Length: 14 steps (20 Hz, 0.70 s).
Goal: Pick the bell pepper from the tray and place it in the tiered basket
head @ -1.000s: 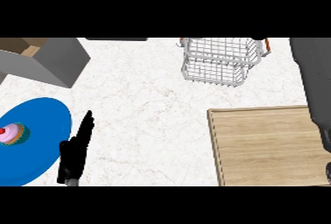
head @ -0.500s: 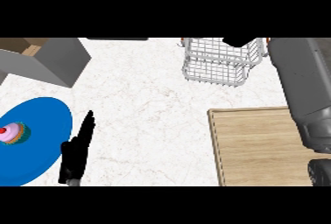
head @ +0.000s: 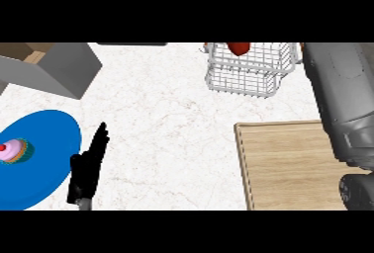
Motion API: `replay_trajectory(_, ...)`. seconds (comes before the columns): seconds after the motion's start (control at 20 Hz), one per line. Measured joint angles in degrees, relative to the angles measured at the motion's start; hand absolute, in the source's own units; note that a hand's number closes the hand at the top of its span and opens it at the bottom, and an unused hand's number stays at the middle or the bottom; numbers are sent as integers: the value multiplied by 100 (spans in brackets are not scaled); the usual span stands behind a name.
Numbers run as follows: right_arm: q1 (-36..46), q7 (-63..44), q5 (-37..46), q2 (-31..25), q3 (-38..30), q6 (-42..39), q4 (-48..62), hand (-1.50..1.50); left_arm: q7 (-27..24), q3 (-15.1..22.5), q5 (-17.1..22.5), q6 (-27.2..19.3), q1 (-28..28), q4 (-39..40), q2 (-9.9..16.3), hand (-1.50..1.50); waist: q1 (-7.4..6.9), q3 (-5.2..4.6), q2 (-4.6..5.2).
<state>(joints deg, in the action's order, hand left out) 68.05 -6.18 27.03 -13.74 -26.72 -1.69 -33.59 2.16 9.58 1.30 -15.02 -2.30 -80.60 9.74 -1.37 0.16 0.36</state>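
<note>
The red bell pepper (head: 237, 48) shows at the view's top edge, inside the upper tier of the white wire tiered basket (head: 245, 79). The wooden tray (head: 292, 168) lies at the lower right with nothing on its visible part. My right forearm (head: 343, 99) runs up the right side past the tray and the basket. Its hand is cut off by the top edge. My left hand (head: 87, 163) rests open at the lower left, fingers straight, beside the blue plate.
A blue plate (head: 44, 163) with a pink cupcake (head: 13, 150) lies at the left edge. A grey box (head: 51, 66) stands at the upper left. White marble counter (head: 168, 123) spreads between the plate and the tray.
My right forearm has swung further into view along the right side. Its hand, earlier at the basket's top, has left the view. The red pepper now shows in the basket.
</note>
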Motion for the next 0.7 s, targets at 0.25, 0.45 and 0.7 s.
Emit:
replay_trajectory(0.25, -30, 214, -262, -423, -439, 581, -134, -150, -37, -72, 36, 87, -32, -6, 65, 0, 37, -3, -7)
replay_trajectory(0.45, -107, 29, -346, -1076, -737, 836, -177, -150, -118, -62, -4, 33, -174, -82, 24, 0, 73, -3, -24)
replay_trajectory(0.7, -489, -33, -715, -1941, -1184, 508, -159, -150, -236, -121, 12, 44, -197, 2, -19, 0, 131, 5, -36)
